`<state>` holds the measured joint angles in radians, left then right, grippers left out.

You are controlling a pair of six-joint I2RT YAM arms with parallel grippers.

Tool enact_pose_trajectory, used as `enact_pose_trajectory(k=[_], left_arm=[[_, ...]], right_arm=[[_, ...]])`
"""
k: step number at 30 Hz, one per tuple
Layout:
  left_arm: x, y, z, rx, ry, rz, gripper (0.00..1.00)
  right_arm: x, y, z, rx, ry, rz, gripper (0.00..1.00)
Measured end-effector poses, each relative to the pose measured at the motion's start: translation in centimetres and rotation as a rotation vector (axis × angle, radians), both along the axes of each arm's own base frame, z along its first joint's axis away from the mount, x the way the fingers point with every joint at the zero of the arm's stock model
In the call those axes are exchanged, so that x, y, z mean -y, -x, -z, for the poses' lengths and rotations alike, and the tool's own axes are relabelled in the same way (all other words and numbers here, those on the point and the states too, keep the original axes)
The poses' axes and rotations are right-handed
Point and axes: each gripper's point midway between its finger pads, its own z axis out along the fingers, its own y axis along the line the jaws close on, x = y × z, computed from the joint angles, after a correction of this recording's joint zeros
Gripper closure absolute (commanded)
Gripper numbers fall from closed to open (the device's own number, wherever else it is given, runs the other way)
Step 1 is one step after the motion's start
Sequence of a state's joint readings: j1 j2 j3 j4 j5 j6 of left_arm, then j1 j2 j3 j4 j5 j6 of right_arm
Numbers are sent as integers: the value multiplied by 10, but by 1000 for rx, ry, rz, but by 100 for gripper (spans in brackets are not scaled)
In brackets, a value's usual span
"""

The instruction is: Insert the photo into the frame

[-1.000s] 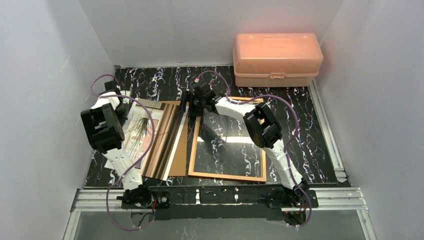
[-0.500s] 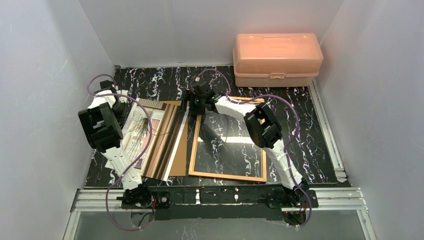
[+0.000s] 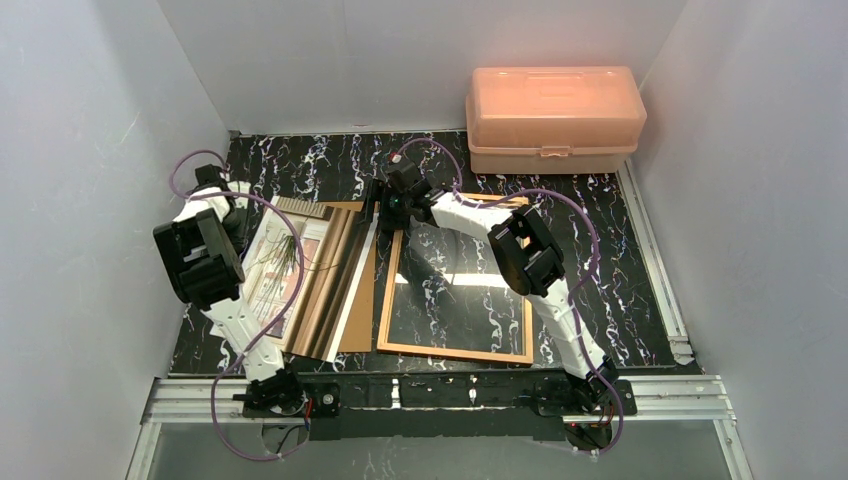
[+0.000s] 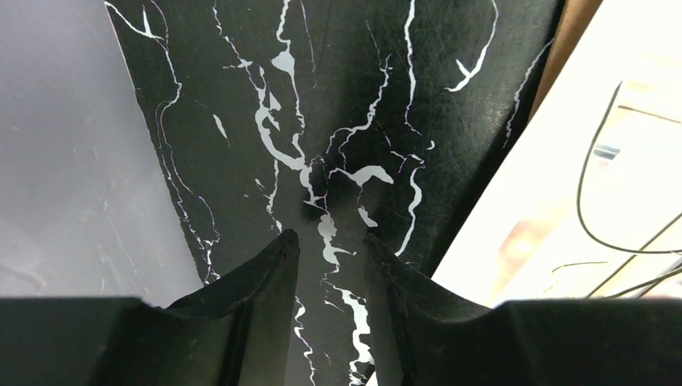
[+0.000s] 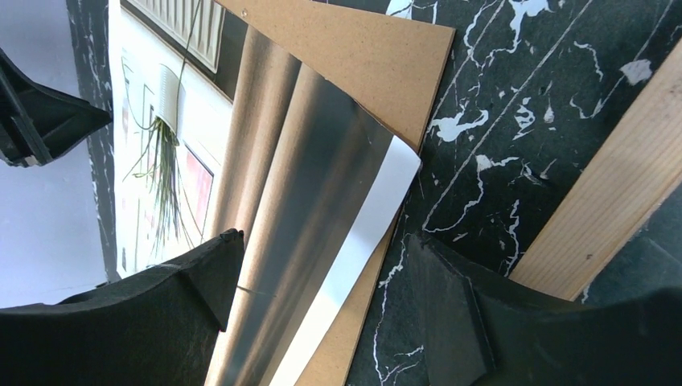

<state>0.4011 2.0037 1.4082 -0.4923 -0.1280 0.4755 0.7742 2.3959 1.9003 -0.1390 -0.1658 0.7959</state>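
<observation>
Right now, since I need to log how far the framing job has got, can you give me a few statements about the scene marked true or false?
1. The frame lies empty, and the marbled table shows through it. True.
2. The photo lies on the right arm's side of the frame. False: it lies on the left arm's side, on top of the brown backing board.
3. The right hand is open above a corner of the photo. True.
4. The left hand grips the photo. False: nothing is between its fingers, and it hangs over bare table beside the photo.
</observation>
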Motion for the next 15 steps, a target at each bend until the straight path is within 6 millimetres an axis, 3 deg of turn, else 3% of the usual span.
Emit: enact_pose_trajectory(k=[7,15], left_arm=[[6,-2,0,7,-18,18,67],[28,-9,0,5,4,56,69]], right_arm=[[-1,0,-2,-7,-44,19,17],[1,-1,-5,-24,-90,36,17]])
